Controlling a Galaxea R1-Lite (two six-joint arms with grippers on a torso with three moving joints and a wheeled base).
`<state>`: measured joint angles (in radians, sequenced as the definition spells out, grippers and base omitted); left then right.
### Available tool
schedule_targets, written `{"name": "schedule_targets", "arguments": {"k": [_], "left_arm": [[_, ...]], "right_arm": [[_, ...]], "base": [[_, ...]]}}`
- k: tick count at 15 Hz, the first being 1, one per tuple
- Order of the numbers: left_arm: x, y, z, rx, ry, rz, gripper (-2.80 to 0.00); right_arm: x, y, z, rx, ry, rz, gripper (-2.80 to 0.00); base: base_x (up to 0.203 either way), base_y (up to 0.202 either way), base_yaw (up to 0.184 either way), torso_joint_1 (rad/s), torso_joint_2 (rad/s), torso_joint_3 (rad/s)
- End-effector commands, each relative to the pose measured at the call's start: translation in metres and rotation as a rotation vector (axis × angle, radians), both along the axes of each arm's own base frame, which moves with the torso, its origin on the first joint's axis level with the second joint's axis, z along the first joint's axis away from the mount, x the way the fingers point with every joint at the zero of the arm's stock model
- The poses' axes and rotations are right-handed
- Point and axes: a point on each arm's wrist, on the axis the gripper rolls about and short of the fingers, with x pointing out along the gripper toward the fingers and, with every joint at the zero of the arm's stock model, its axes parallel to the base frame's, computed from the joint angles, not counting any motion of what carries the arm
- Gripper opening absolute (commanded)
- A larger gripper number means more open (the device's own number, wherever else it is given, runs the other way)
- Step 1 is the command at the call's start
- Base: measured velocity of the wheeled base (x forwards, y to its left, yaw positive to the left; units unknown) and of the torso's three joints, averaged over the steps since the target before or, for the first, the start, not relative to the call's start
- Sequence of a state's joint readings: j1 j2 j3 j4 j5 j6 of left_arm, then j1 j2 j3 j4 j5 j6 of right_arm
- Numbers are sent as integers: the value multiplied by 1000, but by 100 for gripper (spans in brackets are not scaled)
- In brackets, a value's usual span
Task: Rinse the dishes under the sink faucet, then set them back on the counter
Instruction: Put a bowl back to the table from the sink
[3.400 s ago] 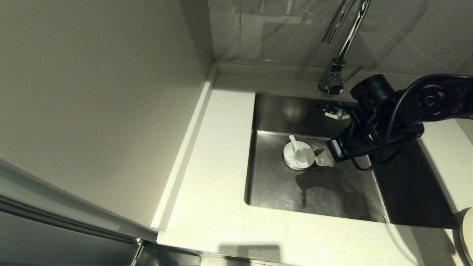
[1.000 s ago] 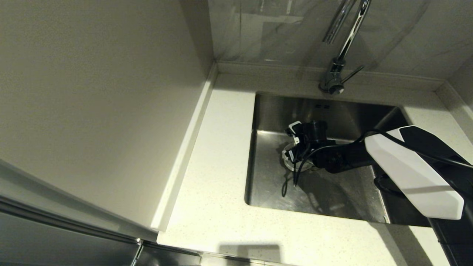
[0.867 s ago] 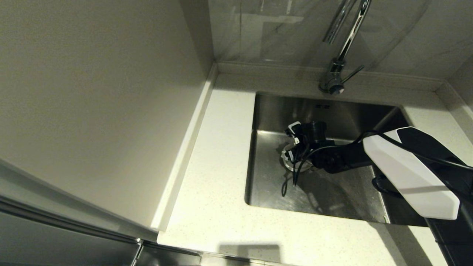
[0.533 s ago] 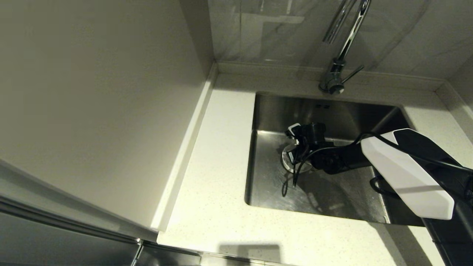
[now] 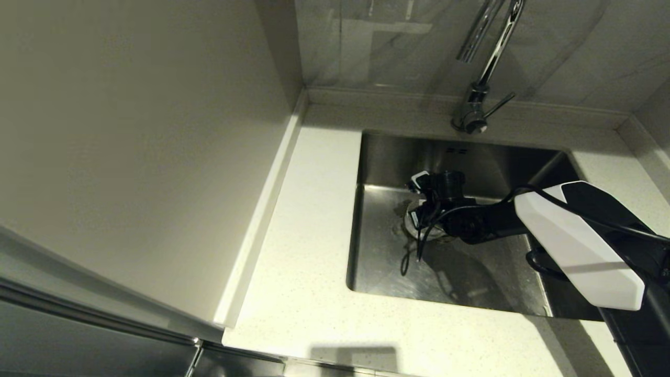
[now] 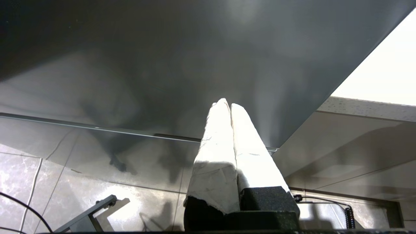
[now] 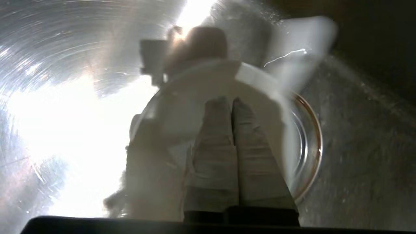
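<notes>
My right gripper [image 5: 421,214] reaches down into the steel sink [image 5: 471,277] and hangs over the small white bowl [image 5: 411,226] by the drain. In the right wrist view its taped fingers [image 7: 211,136] are shut together over the bowl's inside [image 7: 182,97], with nothing showing between them. The white spoon [image 7: 299,48] is a blurred shape at the bowl's far rim. The drain strainer [image 7: 313,143] shows beside the bowl. The chrome faucet [image 5: 476,104] stands behind the sink. The plate is out of view. My left gripper [image 6: 227,105] is parked low, shut and empty.
The pale counter [image 5: 309,235] runs left of and in front of the sink, with a wall on the left. My right arm's white shell [image 5: 581,246] covers the sink's right side. Two overflow slots [image 5: 454,151] sit in the back wall.
Since 3.4 s ago my right arm has swung from the bowl's right side to above it, pointing down. Over the last second it has only shifted slightly.
</notes>
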<state>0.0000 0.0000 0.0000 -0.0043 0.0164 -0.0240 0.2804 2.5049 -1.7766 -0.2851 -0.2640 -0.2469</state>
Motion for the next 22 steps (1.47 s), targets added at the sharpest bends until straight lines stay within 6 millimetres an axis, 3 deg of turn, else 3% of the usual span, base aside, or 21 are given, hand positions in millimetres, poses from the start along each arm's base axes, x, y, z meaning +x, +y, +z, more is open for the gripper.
{"name": "schedule_targets", "arguments": {"k": [1,8,13,17,18,22], "left_arm": [[0,0,0,-1,-3,0,-280],[0,0,0,-1,-3,0,-280],[0,0,0,-1,-3,0,-280],[0,0,0,-1,-3,0,-280],[0,0,0,-1,-3,0,-280],[0,0,0,-1,-3,0,-280]], "right_arm": [[1,-1,2,0,-8,-2,-280],[1,-7,24,14,-55,-16,-280],[3,-38,57,20,-117,-87,-280],[1,-49,57,5,-78,-101,-280],[1,-49,57,6,-74,-101,0],[-2,-49,64,47,-53,-31,0]], "base": [[0,0,0,0,0,0],[0,0,0,0,0,0],[0,0,0,0,0,0],[0,0,0,0,0,0],[0,0,0,0,0,0],[0,0,0,0,0,0]]}}
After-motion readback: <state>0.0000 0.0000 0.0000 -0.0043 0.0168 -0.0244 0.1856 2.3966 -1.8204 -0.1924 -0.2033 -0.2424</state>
